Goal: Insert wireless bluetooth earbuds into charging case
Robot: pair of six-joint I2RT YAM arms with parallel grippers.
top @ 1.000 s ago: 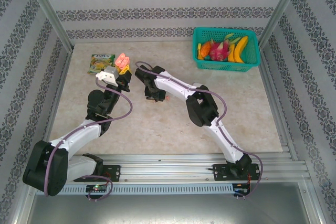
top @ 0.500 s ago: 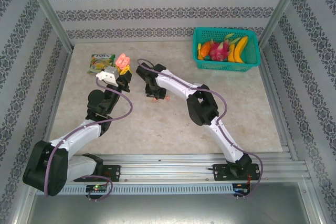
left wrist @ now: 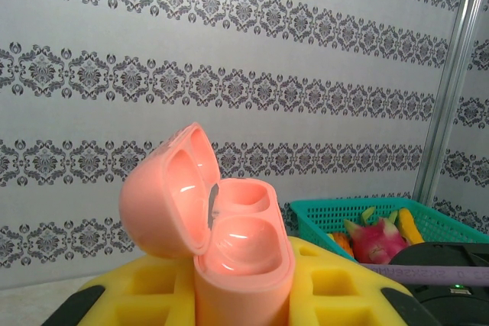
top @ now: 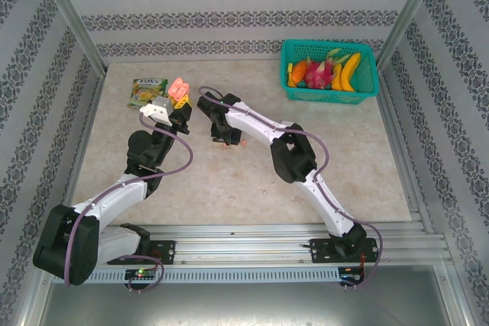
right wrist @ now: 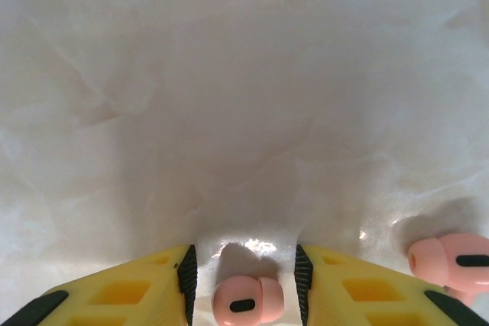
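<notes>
Right gripper straddles pink earbud; lying crosswise.

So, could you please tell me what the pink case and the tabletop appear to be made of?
Pink case: likely moulded plastic, glossy; bright highlights in its wells and lid. Tabletop: looks like polished marble or a marble-print laminate; cloudy veining, soft reflections.

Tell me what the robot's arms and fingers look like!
Both the left arm and right arm are smooth white tubes with chunky black joints, and a purple cable loops along each. The right gripper has yellow fingers with square hollows and black ribbed pads inside. The left gripper has matching yellow fingers.
</notes>
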